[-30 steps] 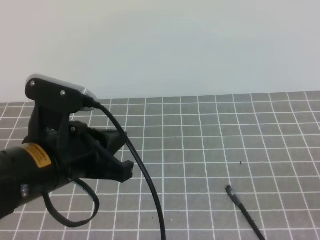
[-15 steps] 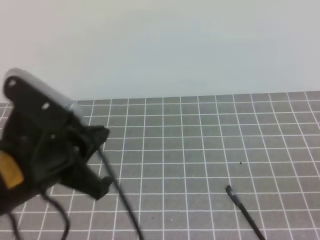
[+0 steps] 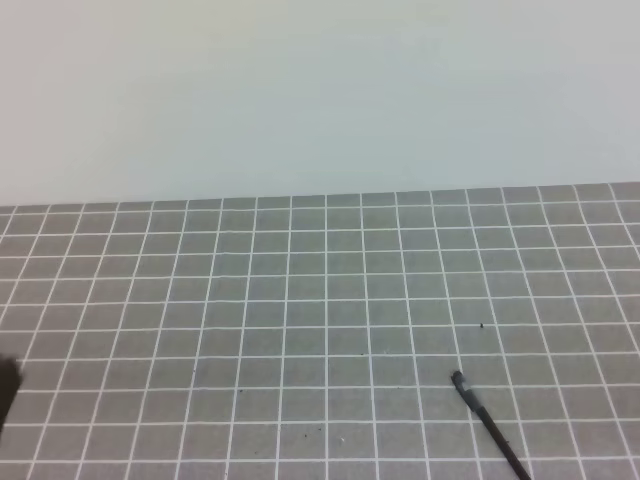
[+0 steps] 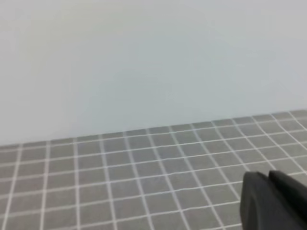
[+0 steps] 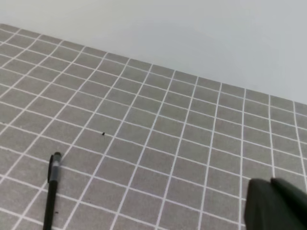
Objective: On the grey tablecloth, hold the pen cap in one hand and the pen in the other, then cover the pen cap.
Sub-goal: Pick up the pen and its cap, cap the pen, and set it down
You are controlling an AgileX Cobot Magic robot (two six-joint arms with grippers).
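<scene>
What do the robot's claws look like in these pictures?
Very little shows. Each wrist camera catches only a matte black, blocky, rounded piece of its claw in the bottom right corner: the left claw and the right claw. No cables, labels or markings are visible.

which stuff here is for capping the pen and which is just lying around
For the job:
- the pen, lying on the grey tablecloth
- pen cap: not in view

Lying about:
- only a small dark speck on the cloth
</scene>
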